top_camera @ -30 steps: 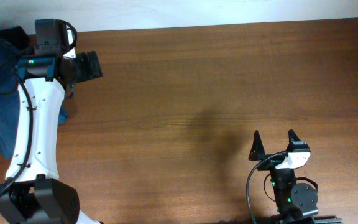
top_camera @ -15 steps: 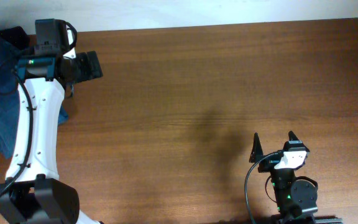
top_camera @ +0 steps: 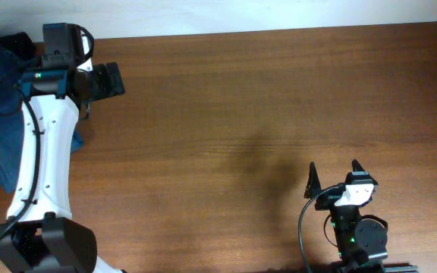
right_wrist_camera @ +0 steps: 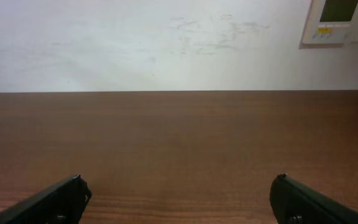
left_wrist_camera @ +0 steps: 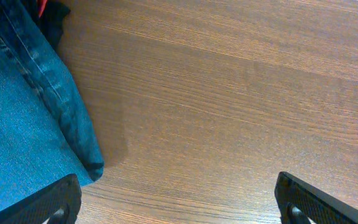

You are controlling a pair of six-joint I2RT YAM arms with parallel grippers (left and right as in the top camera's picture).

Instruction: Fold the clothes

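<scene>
Only the right arm is sitting differently from a second ago: its gripper is lying a touch lower, while the left arm is staying exactly where it was.

The right gripper is resting low over the near right part of the table. Its two black fingers are standing spread as wide as they go, holding and touching nothing. Its own camera is showing only bare brown wood running away to a pale wall with a small control panel at the upper right.

The left gripper is hanging over the far left part of the table and is likewise gaping fully. In the left wrist view its fingertips are poking in at the two bottom corners with bare wood between them, gripping nothing. One fingertip is sitting right at the edge of the jeans; whether it is touching the cloth cannot be told.

The jeans are lying bunched at the far left of the table, partly running out of the overhead frame and partly hiding under the left arm. The medium-blue denim is showing a stitched seam running diagonally along a folded edge, with lighter fading beside it. A black garment with a red tag is peeking out at the far corner, lying against the jeans.
</scene>
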